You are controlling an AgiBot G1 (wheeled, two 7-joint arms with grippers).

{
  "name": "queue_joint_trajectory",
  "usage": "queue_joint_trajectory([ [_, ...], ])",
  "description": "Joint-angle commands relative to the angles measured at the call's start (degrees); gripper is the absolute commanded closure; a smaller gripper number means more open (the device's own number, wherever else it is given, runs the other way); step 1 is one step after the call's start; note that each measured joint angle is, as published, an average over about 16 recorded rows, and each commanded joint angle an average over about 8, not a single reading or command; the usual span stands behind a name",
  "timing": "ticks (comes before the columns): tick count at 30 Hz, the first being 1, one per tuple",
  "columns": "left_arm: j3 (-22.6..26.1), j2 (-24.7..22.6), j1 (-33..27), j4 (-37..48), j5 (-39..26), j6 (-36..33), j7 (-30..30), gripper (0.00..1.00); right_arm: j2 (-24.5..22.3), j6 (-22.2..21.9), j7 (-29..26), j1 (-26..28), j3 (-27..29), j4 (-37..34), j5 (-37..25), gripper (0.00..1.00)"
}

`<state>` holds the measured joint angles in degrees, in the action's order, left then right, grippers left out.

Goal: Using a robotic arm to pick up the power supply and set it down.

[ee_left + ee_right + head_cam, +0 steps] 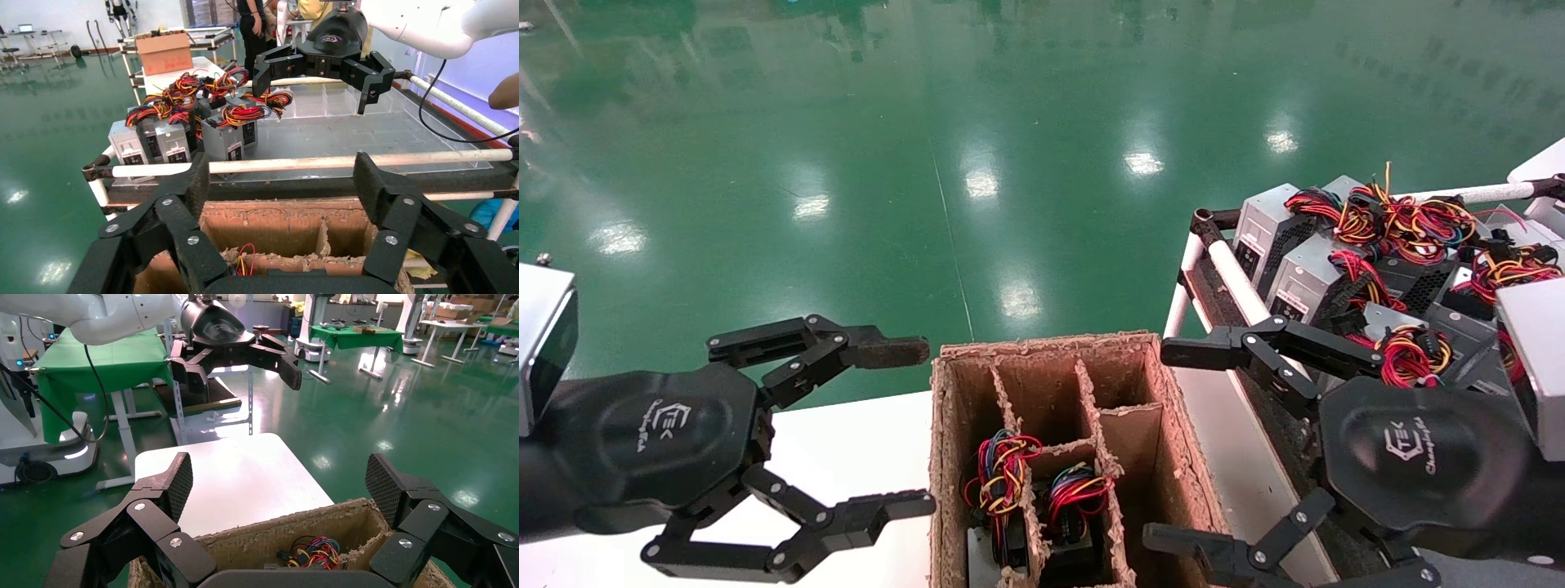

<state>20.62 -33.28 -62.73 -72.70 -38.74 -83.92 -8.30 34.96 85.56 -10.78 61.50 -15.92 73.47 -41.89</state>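
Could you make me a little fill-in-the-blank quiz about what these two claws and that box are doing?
1. Both the left gripper and right gripper have their fingers ____.
2. The cardboard box sits ____ the two grippers.
3. Inside the box, wire bundles show in ____ compartments.
4. The unpacked power supplies stand on the tray at the robot's ____.

Missing words: open; between; two; right

A white "TEK" logo marks each black palm, left gripper [910, 429] and right gripper [1173, 445].
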Motion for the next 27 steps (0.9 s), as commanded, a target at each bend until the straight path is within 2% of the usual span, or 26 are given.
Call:
queue_joint_trajectory([
  [1,0.0,0.0,0.0,0.0,0.0,0.0,0.0,1.0,0.0,0.0,0.0,0.0,0.0,0.0,0.0,0.0],
  [27,0.0,0.0,0.0,0.0,0.0,0.0,0.0,1.0,0.0,0.0,0.0,0.0,0.0,0.0,0.0,0.0],
])
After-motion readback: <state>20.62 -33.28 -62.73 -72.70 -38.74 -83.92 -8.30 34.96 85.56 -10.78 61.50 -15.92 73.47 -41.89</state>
